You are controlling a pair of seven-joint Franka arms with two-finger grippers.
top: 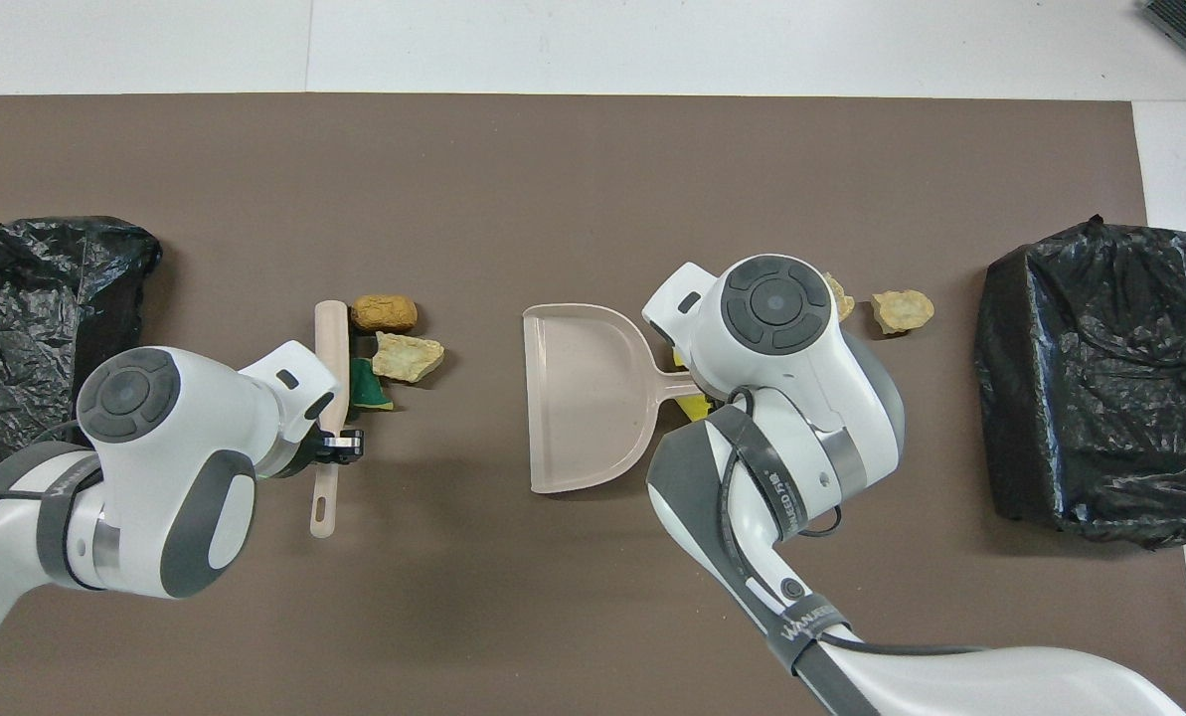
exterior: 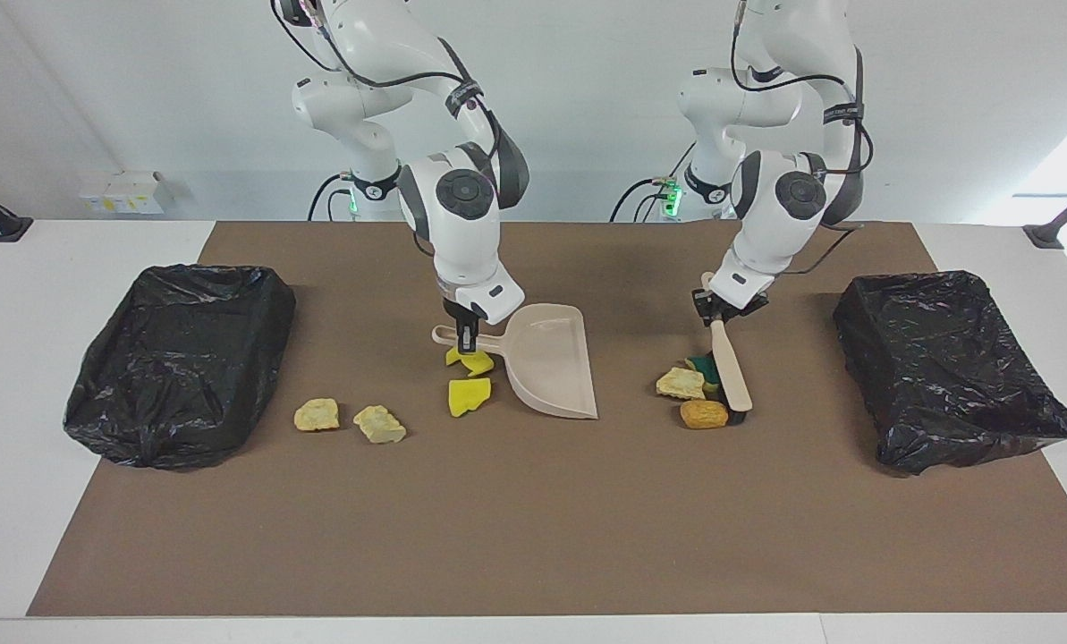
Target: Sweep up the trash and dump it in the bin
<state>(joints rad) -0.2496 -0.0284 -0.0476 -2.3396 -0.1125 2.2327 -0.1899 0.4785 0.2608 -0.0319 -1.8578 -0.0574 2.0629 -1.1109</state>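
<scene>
The left gripper (exterior: 719, 310) has its jaws clamped on the handle of a brush (exterior: 730, 370), whose head rests on the counter (exterior: 533, 519) against a cluster of three scraps: a green-and-yellow sponge (exterior: 701, 366), a pale tan chunk (exterior: 681, 383) and an orange-brown lump (exterior: 704, 413). The right gripper (exterior: 467, 336) has its jaws closed on the handle of a beige dustpan (exterior: 551, 360), which lies flat with its open mouth turned toward the left arm's end of the counter, facing that cluster across a bare stretch of mat. The brush's long axis runs from nearer the robots to farther from them, roughly parallel to the dustpan's lip, and the three scraps sit between the bristles and the pan, so a sideways push of the brush toward the pan looks like the move that matters; the left arm is the one placed for it. Two bright yellow sponge pieces (exterior: 470, 382) lie just beside the dustpan's handle, on the side away from its mouth, one partly under the right gripper. Two more tan chunks (exterior: 350, 419) lie toward the right arm's end, near one black-lined bin (exterior: 180, 358); the other black-lined bin (exterior: 949, 367) stands at the left arm's end. Nothing is in the pan yet, so I judge the sweeping only just begun.
</scene>
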